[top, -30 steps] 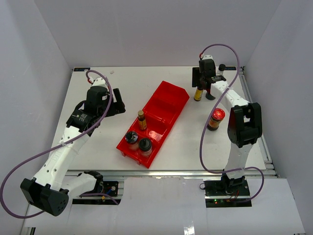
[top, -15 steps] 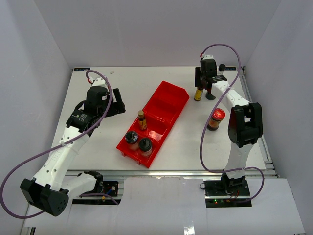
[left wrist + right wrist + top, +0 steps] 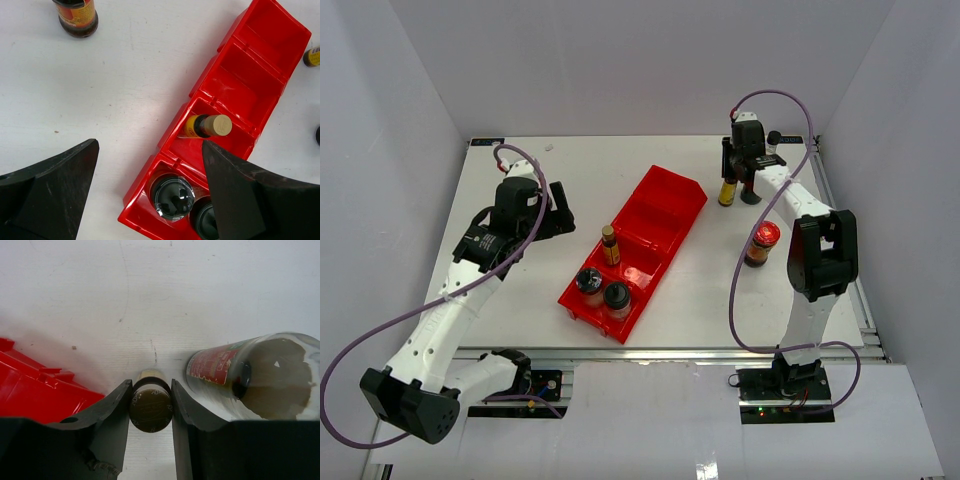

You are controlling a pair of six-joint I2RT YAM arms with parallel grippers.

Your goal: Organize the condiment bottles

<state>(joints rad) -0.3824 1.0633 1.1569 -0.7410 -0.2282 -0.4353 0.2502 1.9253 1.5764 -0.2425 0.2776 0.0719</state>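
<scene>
My right gripper [image 3: 738, 180] [image 3: 151, 386] is at the far right of the table, shut on a slim yellow-labelled bottle [image 3: 727, 191] [image 3: 151, 410] that stands upright. A larger red-labelled bottle [image 3: 240, 372] stands right beside its right finger. A red-lidded jar [image 3: 761, 242] stands nearer on the right. In the red bin [image 3: 665, 215] [image 3: 250, 85] are another slim bottle [image 3: 610, 245] [image 3: 207, 126] and two black-lidded jars [image 3: 589, 283] [image 3: 617, 296] [image 3: 172, 197]. My left gripper [image 3: 560, 212] [image 3: 150, 150] hangs open above the table left of the bin, holding nothing. A dark bottle [image 3: 76, 17] stands left of the bin.
White walls close in the table on three sides. The bin lies diagonally across the middle, and its two far compartments [image 3: 272, 32] hold nothing. A purple cable [image 3: 780, 95] loops over the right arm, and an aluminium rail [image 3: 670, 352] runs along the near edge.
The right gripper's jaws have closed onto the slim yellow-labelled bottle. The bottle and both arms have stayed nearly in place.
</scene>
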